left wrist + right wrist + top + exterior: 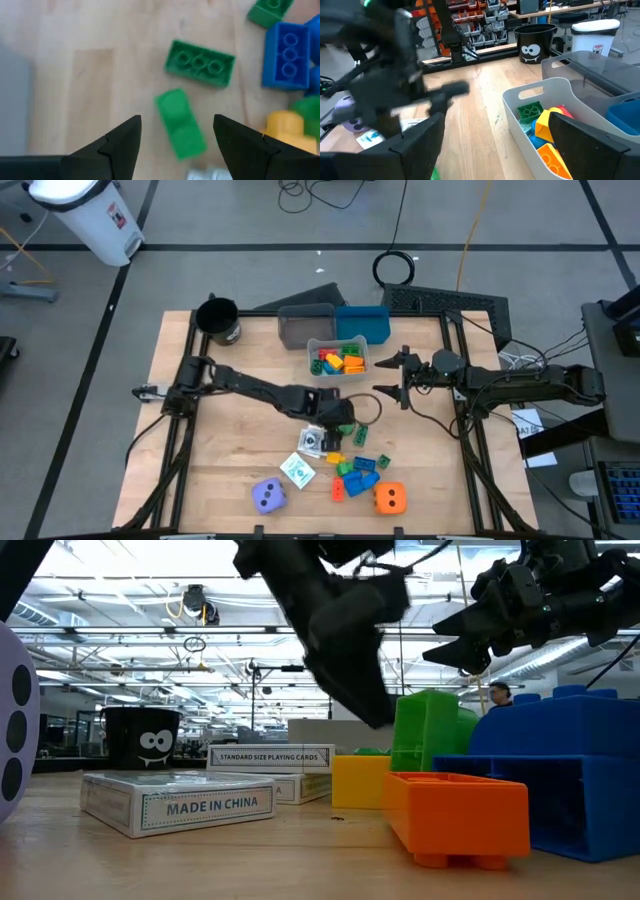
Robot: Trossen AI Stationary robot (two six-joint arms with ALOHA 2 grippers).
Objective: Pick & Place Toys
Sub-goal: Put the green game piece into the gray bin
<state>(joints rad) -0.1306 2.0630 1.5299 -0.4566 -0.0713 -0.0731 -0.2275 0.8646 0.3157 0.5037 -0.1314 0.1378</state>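
My left gripper [343, 420] is open, pointing down over the loose toys in mid-table. In the left wrist view its fingers [177, 120] stand on either side of a small green block [179, 124] that lies on the wood; they do not touch it. A longer green block [200, 62], a blue block [287, 55] and a yellow one [287, 127] lie nearby. My right gripper [380, 377] is open and empty, held above the table beside the clear bin [314, 346], which holds several blocks [540, 125]. A purple die [268, 496] and an orange die [390, 498] sit near the front edge.
A grey bin [305, 325] and a blue bin [362, 320] stand at the back, with a black cup [218, 320] at the back left. White card packs [297, 470] lie left of the block pile [357, 472]. Bare wood lies at the table's left.
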